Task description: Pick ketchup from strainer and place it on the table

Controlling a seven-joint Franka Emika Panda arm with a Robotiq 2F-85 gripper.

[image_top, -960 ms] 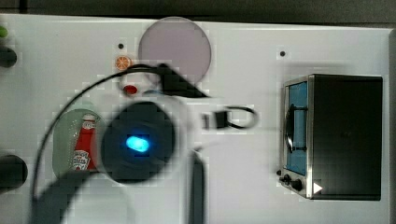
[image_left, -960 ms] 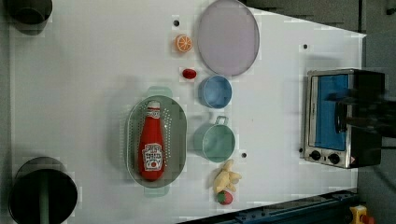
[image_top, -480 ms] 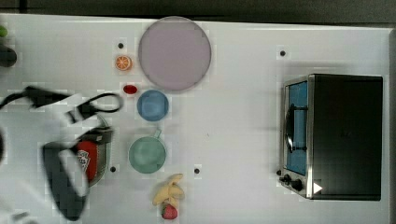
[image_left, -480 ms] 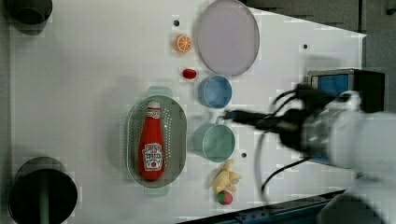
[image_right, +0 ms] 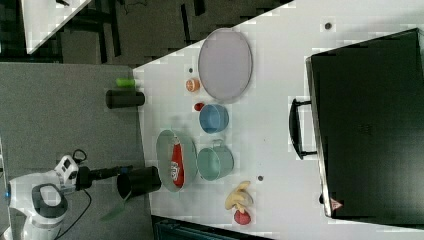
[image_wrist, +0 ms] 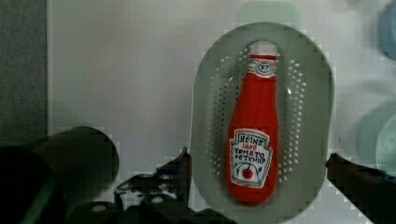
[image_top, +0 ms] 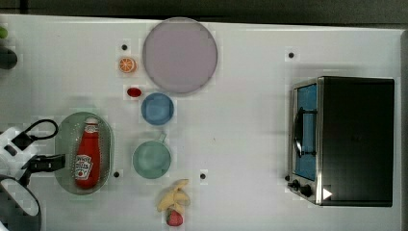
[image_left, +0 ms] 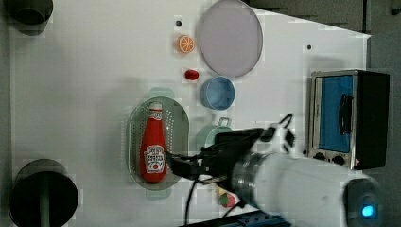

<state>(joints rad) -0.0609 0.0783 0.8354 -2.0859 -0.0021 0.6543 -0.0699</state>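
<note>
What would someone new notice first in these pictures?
The red ketchup bottle lying lengthwise in the pale green strainer, with the open hand spread on either side of the strainer. Then the dark toaster oven at the top view's right edge of the white table.

top view: straight down on the counter (image_top: pixel 250 144), far | left view: also from above, slightly tilted | right view: farther, oblique, picture turned sideways | wrist view: close, facing down on the strainer (image_wrist: pixel 261 121) | shared: strainer, ketchup (image_top: pixel 87 154)
</note>
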